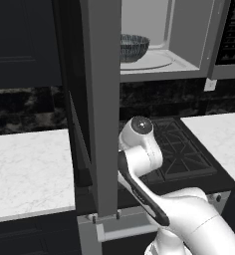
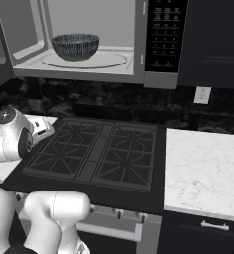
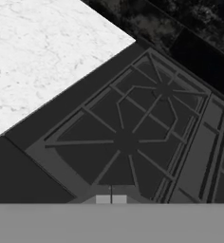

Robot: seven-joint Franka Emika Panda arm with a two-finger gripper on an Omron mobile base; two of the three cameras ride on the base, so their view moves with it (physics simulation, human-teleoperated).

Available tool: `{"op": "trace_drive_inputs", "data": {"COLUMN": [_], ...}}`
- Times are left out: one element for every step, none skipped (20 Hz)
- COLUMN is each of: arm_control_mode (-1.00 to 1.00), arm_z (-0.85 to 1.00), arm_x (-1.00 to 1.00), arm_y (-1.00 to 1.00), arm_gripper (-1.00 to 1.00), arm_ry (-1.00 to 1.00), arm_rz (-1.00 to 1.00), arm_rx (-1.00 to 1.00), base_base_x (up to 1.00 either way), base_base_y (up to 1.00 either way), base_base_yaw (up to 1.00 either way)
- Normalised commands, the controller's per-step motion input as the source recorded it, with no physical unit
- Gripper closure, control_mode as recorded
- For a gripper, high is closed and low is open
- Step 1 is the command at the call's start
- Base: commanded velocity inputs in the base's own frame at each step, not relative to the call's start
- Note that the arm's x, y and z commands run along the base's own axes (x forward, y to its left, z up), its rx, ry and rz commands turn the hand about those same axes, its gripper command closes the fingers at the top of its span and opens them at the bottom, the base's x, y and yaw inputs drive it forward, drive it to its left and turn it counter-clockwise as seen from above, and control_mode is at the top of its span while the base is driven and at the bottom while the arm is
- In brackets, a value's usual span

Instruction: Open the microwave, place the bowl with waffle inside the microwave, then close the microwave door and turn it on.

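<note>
Closing phase: bowl (image 2: 75, 46) rests on the microwave (image 2: 94, 67) turntable, upper left of frame.
I hold the gripper (image 3: 111, 199) pinched empty, low above the stove (image 2: 99, 151); swinging upward, I risk striking the open microwave door (image 1: 100, 99).

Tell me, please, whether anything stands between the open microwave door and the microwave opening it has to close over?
Nothing visible does. The bowl sits well inside the microwave on the turntable, behind the front edge. The door stands swung out to the left, and the arm is low over the stove, below the door's path.
</note>
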Motion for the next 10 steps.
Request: {"op": "trace_drive_inputs", "data": {"arm_control_mode": [-1.0,-1.0,-1.0,-1.0,-1.0,-1.0,-1.0,-1.0,-1.0,-1.0], "arm_z": [-0.25,-0.19,-0.15,-0.09,-0.06,-0.01,0.0,0.0,0.0,0.0], "arm_x": [0.1,0.07,0.02,0.0,0.0,0.0,0.0,0.0,0.0,-0.04], "arm_y": [0.44,0.43,0.41,0.41,0.41,0.44,0.46,0.44,0.46,0.44], "arm_gripper": [1.0,1.0,1.0,1.0,1.0,1.0,1.0,1.0,1.0,1.0], "arm_ry": [-0.12,-0.12,-0.13,-0.15,-0.17,-0.18,-0.19,-0.21,-0.21,-0.21], "arm_rz": [0.0,0.0,0.0,0.0,0.0,0.0,0.0,0.0,0.0,0.0], "arm_rx": [0.0,0.0,0.0,0.0,0.0,0.0,0.0,0.0,0.0,0.0], "base_base_x": [0.0,0.0,0.0,0.0,0.0,0.0,0.0,0.0,0.0,0.0], "base_base_y": [0.0,0.0,0.0,0.0,0.0,0.0,0.0,0.0,0.0,0.0], "base_base_yaw": [0.0,0.0,0.0,0.0,0.0,0.0,0.0,0.0,0.0,0.0]}}
